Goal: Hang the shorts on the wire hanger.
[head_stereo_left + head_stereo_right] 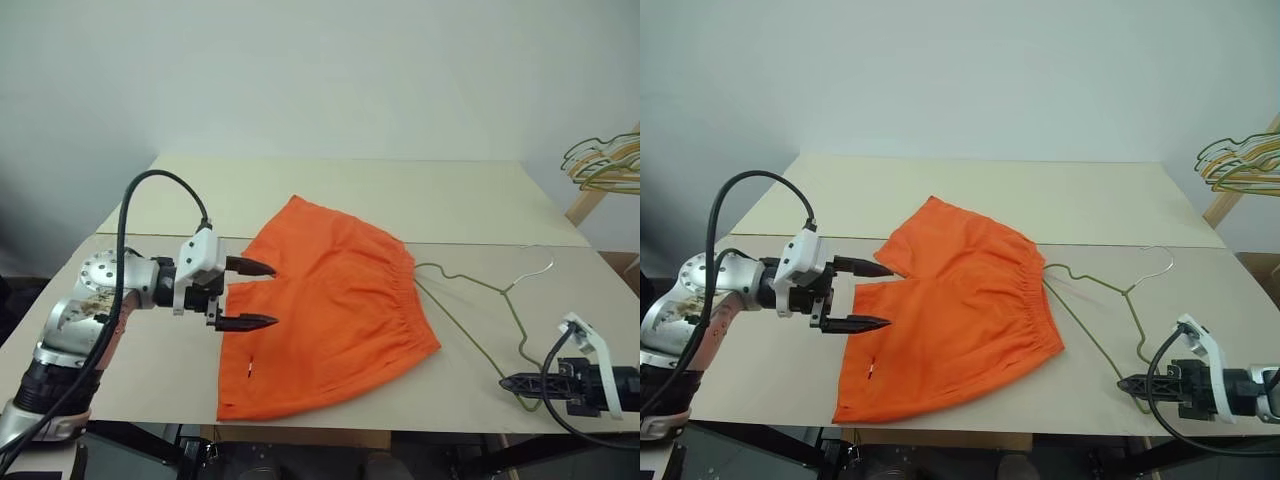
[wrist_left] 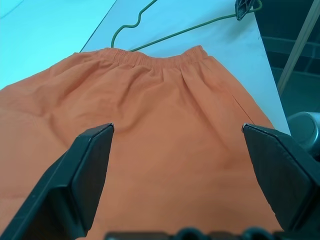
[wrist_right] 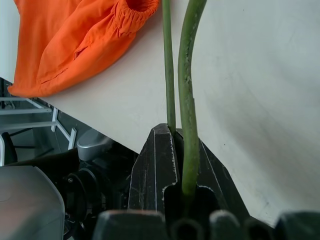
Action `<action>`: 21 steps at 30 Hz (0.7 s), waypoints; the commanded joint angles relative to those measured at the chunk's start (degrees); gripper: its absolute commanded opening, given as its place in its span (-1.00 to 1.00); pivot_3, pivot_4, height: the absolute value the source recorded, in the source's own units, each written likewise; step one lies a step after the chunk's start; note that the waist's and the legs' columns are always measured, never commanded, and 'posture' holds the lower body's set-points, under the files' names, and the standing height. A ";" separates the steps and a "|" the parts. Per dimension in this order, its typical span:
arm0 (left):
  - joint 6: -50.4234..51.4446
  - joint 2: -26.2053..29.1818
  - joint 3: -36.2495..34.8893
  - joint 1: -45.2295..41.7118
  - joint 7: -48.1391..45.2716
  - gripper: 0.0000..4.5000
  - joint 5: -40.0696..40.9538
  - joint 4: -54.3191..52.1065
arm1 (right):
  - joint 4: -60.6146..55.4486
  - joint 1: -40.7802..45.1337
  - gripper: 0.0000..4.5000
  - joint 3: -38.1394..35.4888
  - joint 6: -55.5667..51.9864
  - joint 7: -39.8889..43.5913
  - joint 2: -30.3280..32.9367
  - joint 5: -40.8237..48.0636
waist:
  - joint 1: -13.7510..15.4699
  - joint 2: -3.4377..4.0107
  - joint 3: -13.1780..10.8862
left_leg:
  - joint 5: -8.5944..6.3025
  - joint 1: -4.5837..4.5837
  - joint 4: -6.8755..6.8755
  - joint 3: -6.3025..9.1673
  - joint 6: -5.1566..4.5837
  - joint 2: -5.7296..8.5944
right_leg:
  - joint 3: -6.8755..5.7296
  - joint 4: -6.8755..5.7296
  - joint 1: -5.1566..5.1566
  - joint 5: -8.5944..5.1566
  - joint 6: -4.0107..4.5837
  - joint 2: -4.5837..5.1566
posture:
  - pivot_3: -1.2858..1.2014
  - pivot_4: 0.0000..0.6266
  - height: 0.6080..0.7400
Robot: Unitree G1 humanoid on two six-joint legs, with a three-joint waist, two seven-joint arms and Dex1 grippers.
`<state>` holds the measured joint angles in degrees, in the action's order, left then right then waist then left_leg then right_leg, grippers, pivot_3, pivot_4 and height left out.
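Shorts [image 1: 330,315]: bright orange, spread flat across the near half of the table, gathered waistband toward the robot's right, leg openings toward its left. A tiny white tag shows near the lower leg hem.
Table [image 1: 400,195]: pale beige top made of two boards with a seam running across under the far part of the shorts; it carries the shorts and the hanger.
Left gripper [image 1: 245,294]: hovers at the leg-opening side of the shorts, pointing toward the robot's right. Its two black fingers [image 2: 85,180] stand wide apart with nothing between them; in the left wrist view the orange cloth lies beyond them, and whether the tips touch the fabric is hard to judge.
Wire hanger [image 1: 480,320]: thin olive-gold wire lying on the table to the right of the shorts, its small hook toward the far right. One side of the triangle runs right beside the waistband, possibly slipping just under its edge.
Right gripper [image 1: 508,382]: at the near right edge of the table, fingers closed tight on the hanger's near corner; the right wrist view shows two strands of wire [image 3: 187,100] rising out of the clamped fingers.
Bunch of hangers [image 1: 605,160]: green and yellow, hung at the far right, well apart from the table's things.
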<state>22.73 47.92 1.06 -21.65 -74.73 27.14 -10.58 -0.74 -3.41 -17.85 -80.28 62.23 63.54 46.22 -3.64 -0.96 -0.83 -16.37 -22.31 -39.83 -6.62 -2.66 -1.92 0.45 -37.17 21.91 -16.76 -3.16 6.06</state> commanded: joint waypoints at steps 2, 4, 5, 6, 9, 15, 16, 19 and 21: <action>-0.42 0.68 -1.57 -0.46 0.25 0.98 0.73 -1.55 | 0.04 0.98 -1.00 0.06 1.93 1.04 0.70 0.37 | 0.12 0.00 0.00 | 0.00 0.01 0.00 0.00 0.00 0.00 | 0.00 0.00 -0.01 0.00 0.00 0.00 | -0.03 -1.00 1.00; -0.48 0.72 -1.58 -0.48 0.19 0.98 0.70 -1.45 | -0.65 0.38 -1.00 0.51 2.12 1.70 1.26 0.65 | 0.22 0.00 0.00 | 0.00 0.01 0.00 0.00 0.00 0.00 | 0.00 0.00 -0.01 0.00 0.00 0.00 | -0.04 -1.00 1.00; -0.48 0.73 -1.58 -0.49 0.18 0.98 0.69 -1.43 | -0.95 0.06 -1.00 0.82 2.42 1.96 1.50 0.56 | 0.27 0.00 0.00 | 0.00 0.01 0.00 0.00 0.00 0.00 | 0.00 0.00 -0.01 0.00 0.00 0.00 | -0.04 -1.00 1.00; -0.51 0.73 -1.56 -0.48 0.17 0.98 0.67 -1.41 | -1.05 -0.12 -1.00 1.02 2.57 1.91 1.56 0.41 | 0.34 0.00 0.00 | 0.00 0.00 0.00 0.00 0.00 0.00 | 0.00 0.01 0.00 0.00 0.00 0.00 | -0.04 -1.00 1.00; -0.51 0.76 -1.55 -0.47 0.11 0.98 0.69 -1.43 | 0.58 0.78 -1.00 0.66 2.84 -0.38 0.60 -0.96 | 0.45 0.00 0.00 | 0.00 0.00 0.00 -0.01 0.00 0.01 | 0.01 0.02 -0.01 0.00 0.00 0.00 | -0.04 -1.00 1.00; -0.61 0.80 -1.48 -0.43 -0.09 0.98 0.69 -1.40 | 0.49 -0.34 -1.00 0.63 4.23 1.76 1.53 -0.29 | 0.92 0.02 0.01 | 0.00 0.00 0.00 -0.02 0.00 0.01 | 0.01 0.01 0.00 0.00 0.00 0.00 | -0.04 -1.00 1.00; -0.64 0.81 -1.47 -0.41 -0.09 0.98 0.66 -1.41 | 0.06 -0.72 -1.00 0.66 4.32 2.21 1.66 -0.09 | 1.00 0.02 0.01 | 0.00 0.00 0.00 -0.02 -0.01 0.01 | 0.01 0.02 0.01 0.00 0.00 0.00 | -0.04 -1.00 1.00; -0.75 0.81 -1.45 -0.39 -0.15 0.98 0.62 -1.40 | -0.27 -1.11 -1.00 0.63 4.53 2.89 1.68 -0.05 | 1.09 0.02 0.01 | -0.01 -0.01 -0.01 -0.02 -0.02 0.01 | 0.01 0.04 -0.01 0.01 -0.01 0.00 | -0.04 -1.00 1.00; -0.74 0.80 -1.41 -0.42 -0.14 0.98 0.60 -1.43 | -0.43 -1.21 -1.00 0.85 4.76 3.12 1.64 -0.20 | 1.10 0.02 0.01 | -0.01 0.00 -0.02 -0.02 -0.02 0.01 | 0.01 0.04 -0.02 0.02 -0.02 0.00 | -0.03 -1.00 1.00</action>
<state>22.61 47.98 1.06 -21.65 -74.86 27.14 -10.64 0.36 -5.00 -16.33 -76.61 63.94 63.71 45.23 -2.54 -0.94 -0.81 -16.38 -22.30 -39.85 -6.65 -2.68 -1.90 0.45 -37.14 21.89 -16.75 -3.19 6.07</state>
